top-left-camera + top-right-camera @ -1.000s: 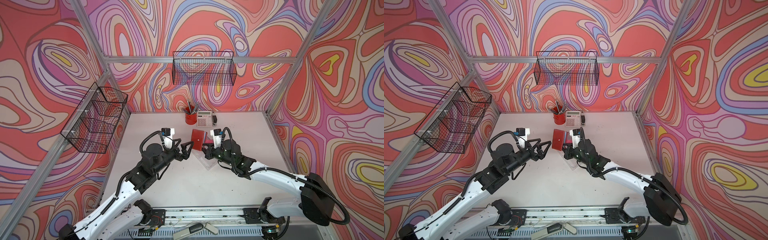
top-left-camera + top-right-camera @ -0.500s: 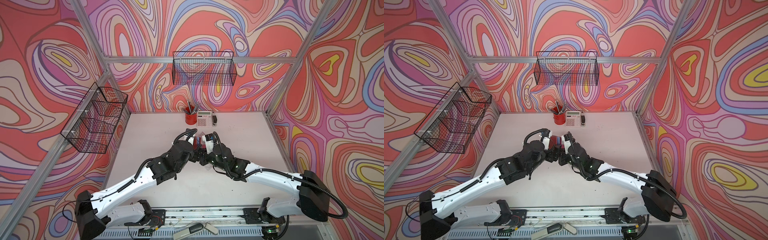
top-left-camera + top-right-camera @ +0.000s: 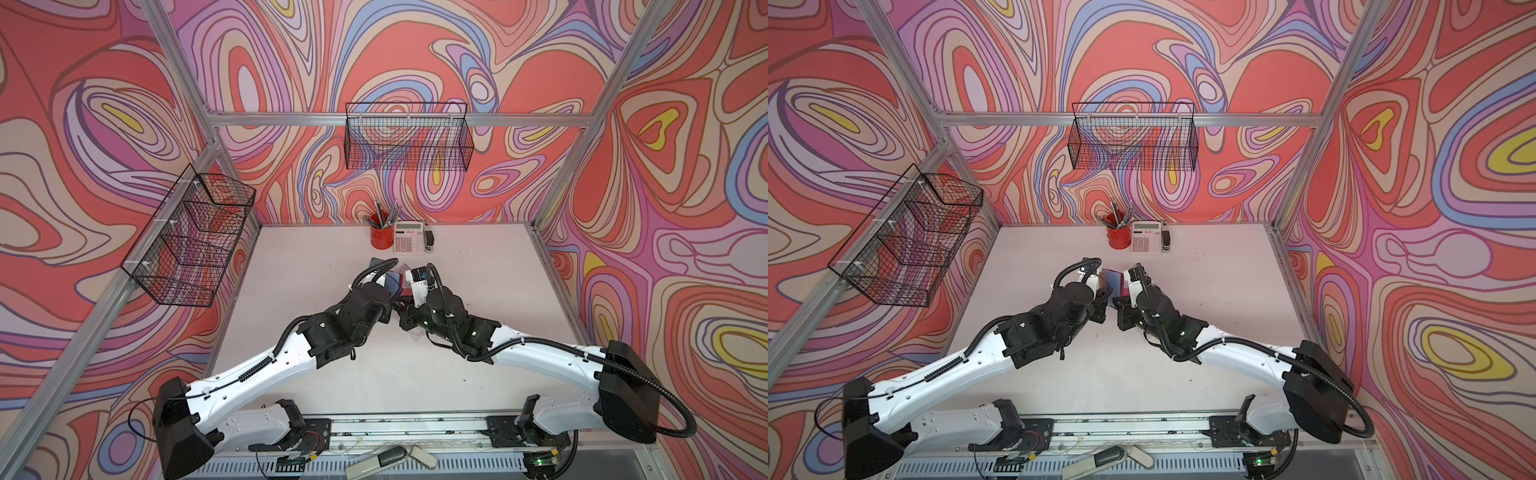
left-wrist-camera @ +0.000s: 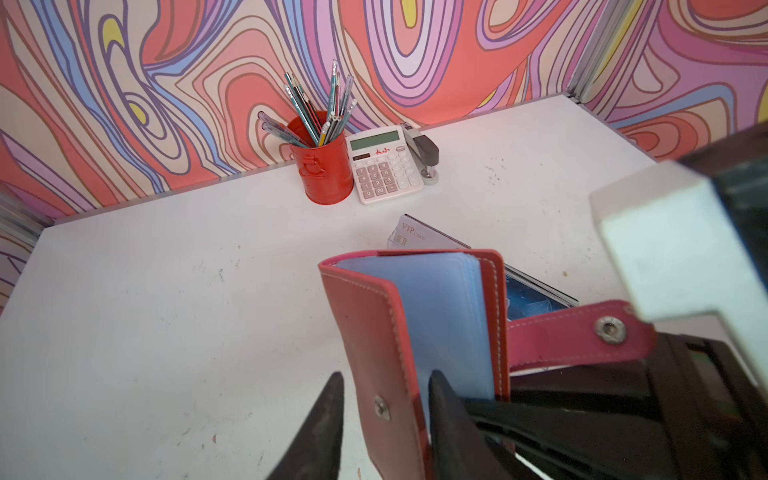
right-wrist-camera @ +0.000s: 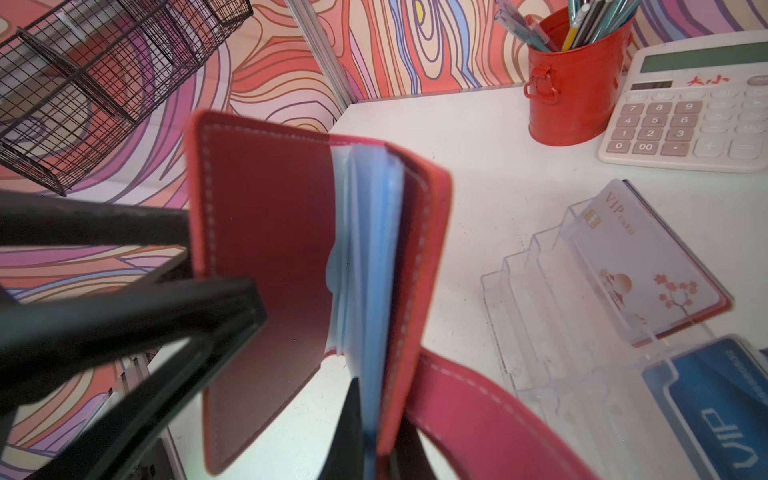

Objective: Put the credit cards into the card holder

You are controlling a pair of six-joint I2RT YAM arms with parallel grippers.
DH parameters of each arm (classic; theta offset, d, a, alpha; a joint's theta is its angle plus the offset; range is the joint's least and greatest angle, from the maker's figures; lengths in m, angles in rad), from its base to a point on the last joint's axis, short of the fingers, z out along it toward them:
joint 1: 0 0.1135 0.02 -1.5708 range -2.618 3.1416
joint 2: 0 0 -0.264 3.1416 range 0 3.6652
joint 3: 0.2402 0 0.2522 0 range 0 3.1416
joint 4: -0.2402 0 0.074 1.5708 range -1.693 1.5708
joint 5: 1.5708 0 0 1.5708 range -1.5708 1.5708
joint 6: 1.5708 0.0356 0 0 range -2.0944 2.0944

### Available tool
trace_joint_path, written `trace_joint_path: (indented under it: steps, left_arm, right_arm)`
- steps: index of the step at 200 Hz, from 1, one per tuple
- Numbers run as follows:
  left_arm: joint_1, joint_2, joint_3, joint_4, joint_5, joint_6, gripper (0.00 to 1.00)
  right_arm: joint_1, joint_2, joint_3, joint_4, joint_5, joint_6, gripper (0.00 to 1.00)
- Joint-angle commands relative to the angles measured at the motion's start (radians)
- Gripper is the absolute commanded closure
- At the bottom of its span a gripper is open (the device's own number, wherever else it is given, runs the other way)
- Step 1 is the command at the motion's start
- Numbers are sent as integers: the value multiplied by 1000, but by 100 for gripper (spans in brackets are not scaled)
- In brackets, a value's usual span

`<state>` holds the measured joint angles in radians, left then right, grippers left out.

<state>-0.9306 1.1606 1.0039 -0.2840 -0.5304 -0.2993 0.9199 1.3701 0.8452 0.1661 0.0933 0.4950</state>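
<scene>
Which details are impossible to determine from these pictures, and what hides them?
- Grip of the left tool: left wrist view, fingers straddle the card holder's cover; close-up blur hides contact.
- Contents of the sleeves: right wrist view, edge-on, blurred.
- Rest of the blue card: right wrist view, cut by the edge.
- Card count in the clear stand: right wrist view, edge again; left wrist view, behind the card holder.

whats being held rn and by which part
The red card holder, open: right gripper shut on its sleeves and back cover at the end nearest it; left gripper straddles the front cover there, grip unclear.
</scene>
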Motion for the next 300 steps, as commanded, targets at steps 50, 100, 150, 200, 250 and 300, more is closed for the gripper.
trace_joint_path:
  steps: [50, 100, 150, 200, 250, 300]
  left_arm:
    - [10, 0, 4, -26, -53, 1, 81]
    - [81, 0, -4, -39, 37, -41, 75]
    - [119, -30, -46, 41, 225, -50, 89]
    - [274, -26, -51, -89, 214, -203, 100]
    - [279, -18, -166, -184, 221, -311, 100]
    - [295, 33, -232, -215, 254, -337, 100]
  right_arm:
    - [5, -39, -23, 38, 39, 10, 100]
    - [5, -50, -35, 49, 43, 13, 100]
    - [5, -54, -41, 56, 32, 26, 100]
    - [6, -49, -41, 56, -1, 53, 100]
    - [23, -2, -37, -81, -122, 292, 100]
    - [84, 104, -121, -39, -120, 413, 100]
